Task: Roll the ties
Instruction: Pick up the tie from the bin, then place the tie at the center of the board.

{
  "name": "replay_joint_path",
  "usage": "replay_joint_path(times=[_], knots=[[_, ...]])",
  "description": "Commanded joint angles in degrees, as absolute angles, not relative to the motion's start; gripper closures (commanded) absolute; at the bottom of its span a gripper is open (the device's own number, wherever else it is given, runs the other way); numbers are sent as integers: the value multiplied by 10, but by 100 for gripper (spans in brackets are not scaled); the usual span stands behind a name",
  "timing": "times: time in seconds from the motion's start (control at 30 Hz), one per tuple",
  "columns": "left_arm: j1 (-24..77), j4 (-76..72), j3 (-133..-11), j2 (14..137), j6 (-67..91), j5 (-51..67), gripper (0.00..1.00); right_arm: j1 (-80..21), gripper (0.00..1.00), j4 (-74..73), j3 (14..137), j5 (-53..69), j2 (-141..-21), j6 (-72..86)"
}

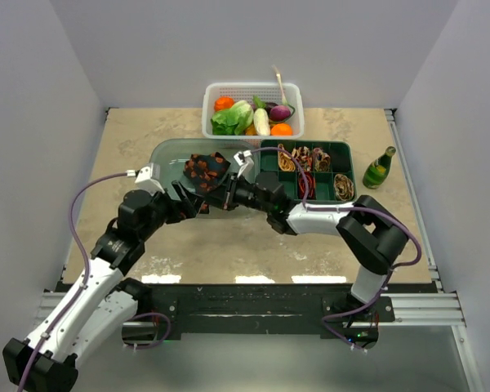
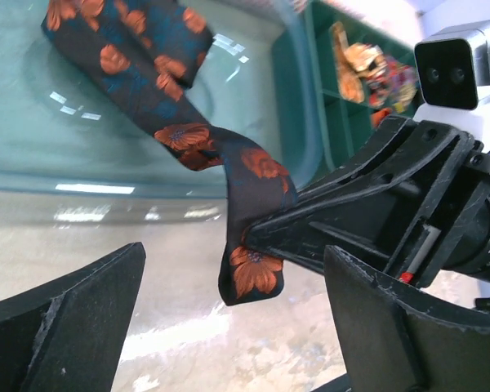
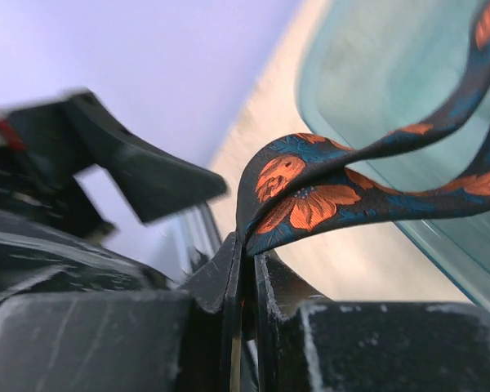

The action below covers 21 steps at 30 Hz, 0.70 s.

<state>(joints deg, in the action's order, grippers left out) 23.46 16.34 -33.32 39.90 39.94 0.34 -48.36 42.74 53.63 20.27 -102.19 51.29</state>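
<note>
The soft black tie with orange flowers lies mostly in the smooth, shiny, see-through tray. One end hangs out over the tray's front edge. The right gripper is squeezed tight on that end, right where the cloth folds. The left gripper is spread wide, with one black finger on each side of the tie, and it is not touching it. Rolled ties sit in the little square parts of the green box beside the tray. A green bottle stands near, too small to read.
</note>
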Motion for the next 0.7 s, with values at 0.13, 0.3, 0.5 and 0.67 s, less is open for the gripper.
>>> replay_joint_path(times=[0.13,0.3,0.5,0.67], knots=[[230,11,-364,378,389,78,6,-485,100,717,460,44,-926,650],[230,-103,-362,402,391,158,7,-485,100,744,437,-20,-891,680],[230,-213,-357,457,419,234,11,-485,100,750,435,-19,-882,692],[230,-292,-344,491,453,262,22,-485,100,752,430,-15,-881,698]])
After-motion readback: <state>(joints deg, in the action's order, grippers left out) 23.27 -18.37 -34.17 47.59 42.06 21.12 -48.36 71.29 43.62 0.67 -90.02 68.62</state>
